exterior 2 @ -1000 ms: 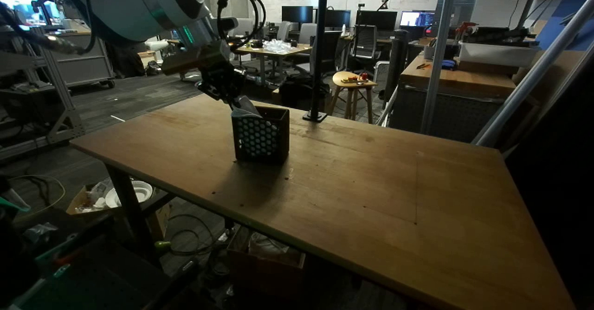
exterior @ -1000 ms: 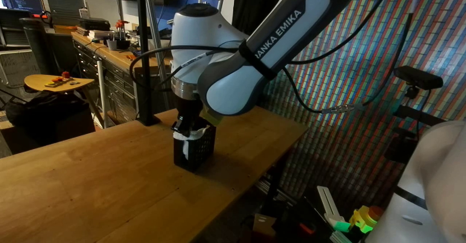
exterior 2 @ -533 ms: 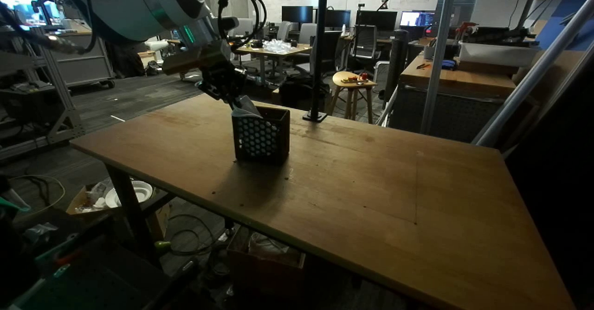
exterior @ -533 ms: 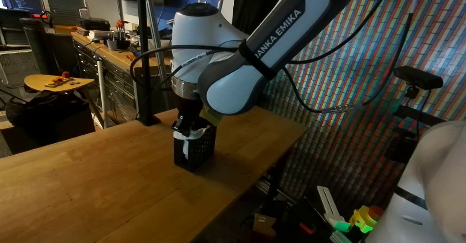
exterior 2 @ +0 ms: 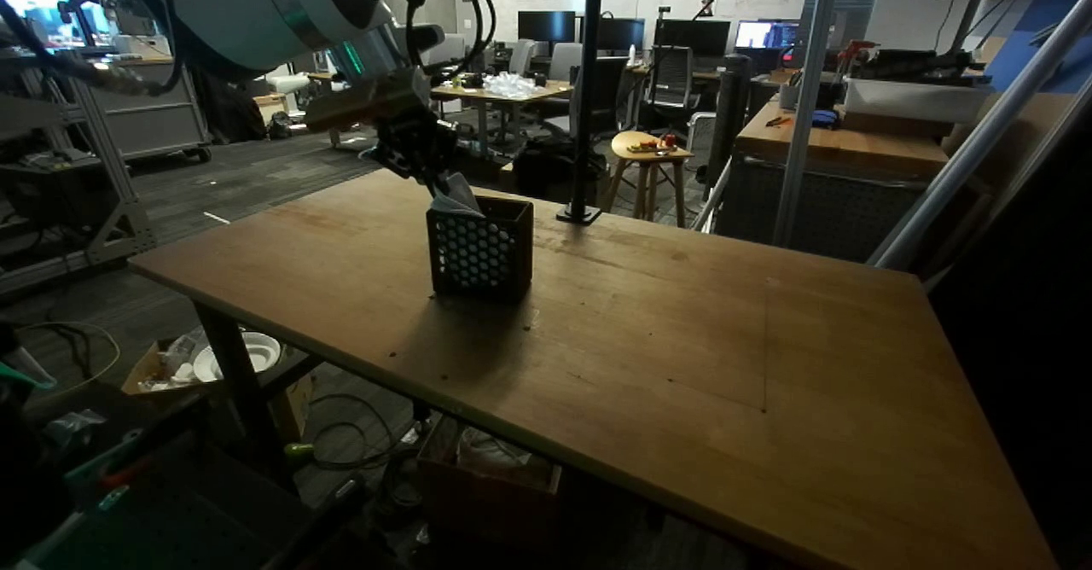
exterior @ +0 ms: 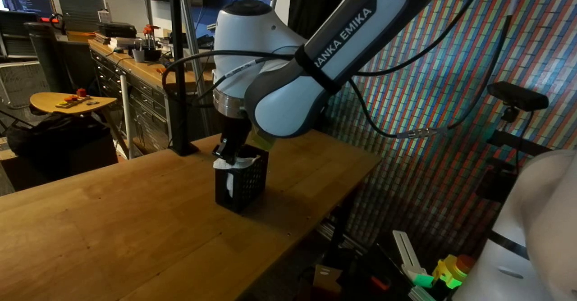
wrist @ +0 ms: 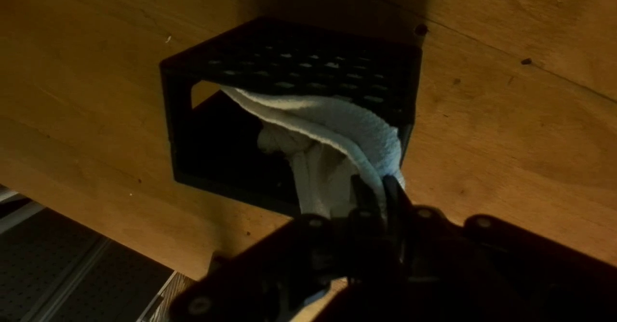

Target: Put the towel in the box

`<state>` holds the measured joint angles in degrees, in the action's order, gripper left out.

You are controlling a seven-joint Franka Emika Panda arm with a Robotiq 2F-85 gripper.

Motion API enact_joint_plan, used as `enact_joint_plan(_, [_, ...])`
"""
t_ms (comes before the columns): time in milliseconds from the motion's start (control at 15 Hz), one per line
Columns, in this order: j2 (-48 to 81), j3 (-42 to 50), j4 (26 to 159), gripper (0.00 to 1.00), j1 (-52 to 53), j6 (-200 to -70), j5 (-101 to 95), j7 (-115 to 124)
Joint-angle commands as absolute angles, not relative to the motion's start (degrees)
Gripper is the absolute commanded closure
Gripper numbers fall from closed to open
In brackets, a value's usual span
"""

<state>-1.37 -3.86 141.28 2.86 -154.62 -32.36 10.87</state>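
One box (exterior 2: 512,254): black, standing upright on the table (exterior: 112,229), mouth upward; one wall is pierced with many holes, too dim to count, and an adjoining wall has a slot. One towel (wrist: 308,114): pale, folded and bunched; its lower part lies inside the box, its upper part rises above the rim, and pale cloth shows through the slot. One gripper (wrist: 374,194): two jaws drawn together, pinching the raised edge of the towel. One robot arm (exterior: 288,107): reaches over the table and carries the gripper. One post (exterior 2: 589,92): black, vertical, its flat foot on the table near the far edge in an exterior view. One stool (exterior 2: 623,141): wooden, small items on top, beyond the table. Monitors (exterior 2: 695,37): four, in a row at the back.

Changes against half a second earlier: arm and gripper stand slightly higher; the pinched towel rises farther above the rim; the box keeps its spot.
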Motion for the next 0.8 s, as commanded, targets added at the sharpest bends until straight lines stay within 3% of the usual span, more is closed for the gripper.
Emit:
enact_joint_plan(0, [-2.2, -3.2, 140.8, 0.90, 2.4, -155.0, -31.5, 8.6])
enact_joint_plan(733, [1.4, -0.2, 139.7, 0.90, -0.2, -158.5, -30.2, 1.5])
